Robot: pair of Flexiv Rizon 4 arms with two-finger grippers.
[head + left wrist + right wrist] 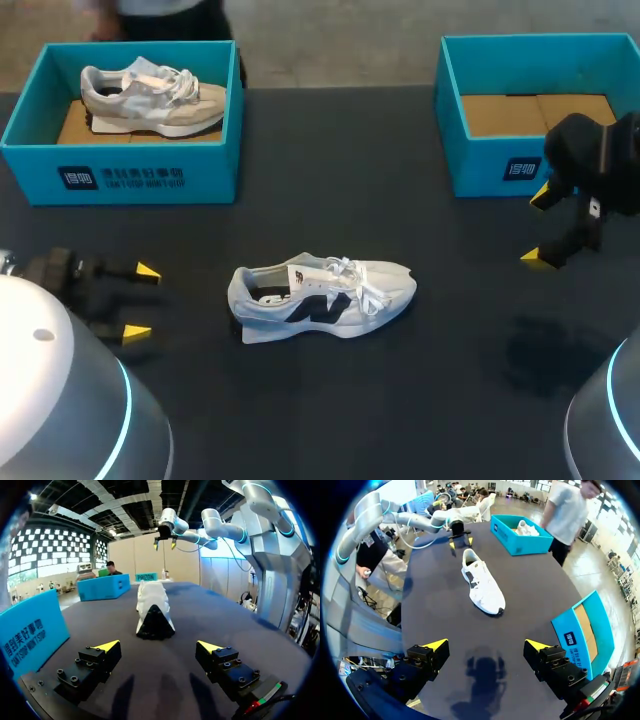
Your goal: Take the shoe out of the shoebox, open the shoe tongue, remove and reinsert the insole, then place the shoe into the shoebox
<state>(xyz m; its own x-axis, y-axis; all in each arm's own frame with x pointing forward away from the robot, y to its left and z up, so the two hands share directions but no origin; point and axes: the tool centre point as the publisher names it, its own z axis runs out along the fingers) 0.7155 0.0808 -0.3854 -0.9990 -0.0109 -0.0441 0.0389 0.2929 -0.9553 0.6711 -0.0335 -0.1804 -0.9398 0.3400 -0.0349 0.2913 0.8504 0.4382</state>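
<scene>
A white sneaker with a dark side mark (320, 298) lies on its sole in the middle of the black table, toe to the right, tongue and laces loose. In the left wrist view the sneaker (154, 611) shows heel-on, ahead of my left gripper (158, 646); in the right wrist view the sneaker (482, 582) lies well ahead of my right gripper (487, 644). My left gripper (140, 300) is open, left of the shoe's heel. My right gripper (538, 227) is open, far right, in front of the empty blue shoebox (500, 165) (585, 635).
A second blue shoebox (130, 172) (520, 536) (102, 587) at the back left holds a beige sneaker (152, 95). Bare black tabletop (450, 330) surrounds the white shoe on all sides.
</scene>
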